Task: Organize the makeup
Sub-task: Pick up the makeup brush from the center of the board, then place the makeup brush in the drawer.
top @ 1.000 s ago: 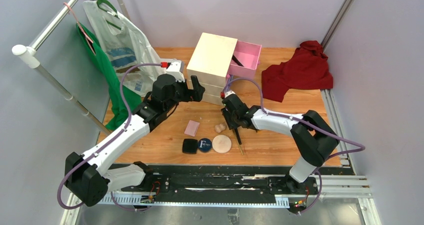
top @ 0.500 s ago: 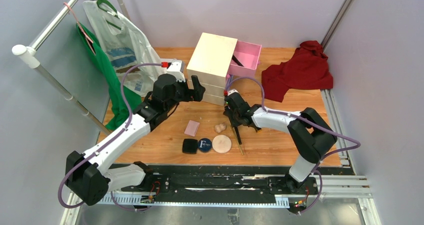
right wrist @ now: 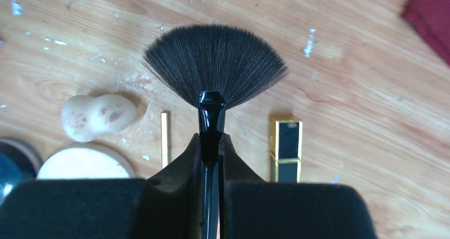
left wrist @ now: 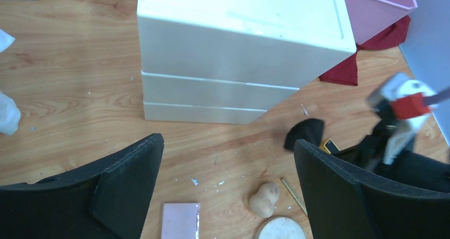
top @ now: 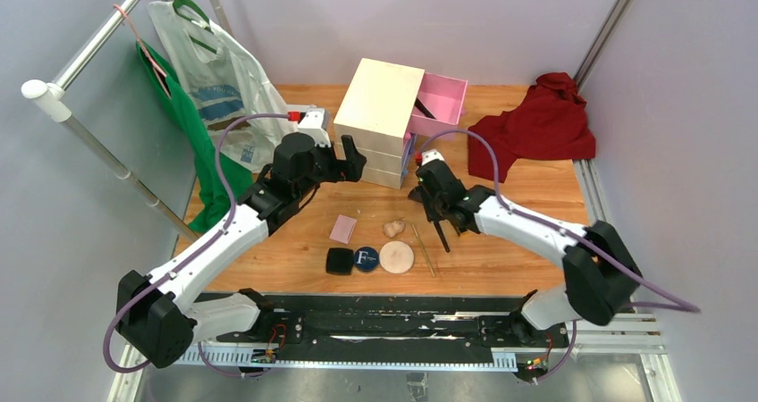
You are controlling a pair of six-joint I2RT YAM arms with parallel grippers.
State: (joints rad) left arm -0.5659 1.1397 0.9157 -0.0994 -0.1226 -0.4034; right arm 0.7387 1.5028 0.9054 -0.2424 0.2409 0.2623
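Note:
My right gripper (top: 433, 213) is shut on the black fan brush (right wrist: 215, 63) by its handle and holds it just above the wood in front of the chest. Under it lie a black-gold lipstick (right wrist: 286, 148), a gold pencil (top: 423, 248), a beige sponge (top: 391, 229) and the beige round puff (top: 396, 256). The navy compact (top: 365, 259), black square compact (top: 339, 260) and pink square (top: 343, 229) lie to the left. My left gripper (left wrist: 228, 143) is open and empty, beside the cream chest (top: 384, 107).
The chest's pink top drawer (top: 441, 103) stands open to the right with a dark item inside. A red cloth (top: 536, 129) lies at the back right. A plastic bag (top: 219, 80) and a green cloth hang from a rail at the left.
My right gripper has moved right and toward the chest with the brush in it, away from the pencil. The left arm has not moved.

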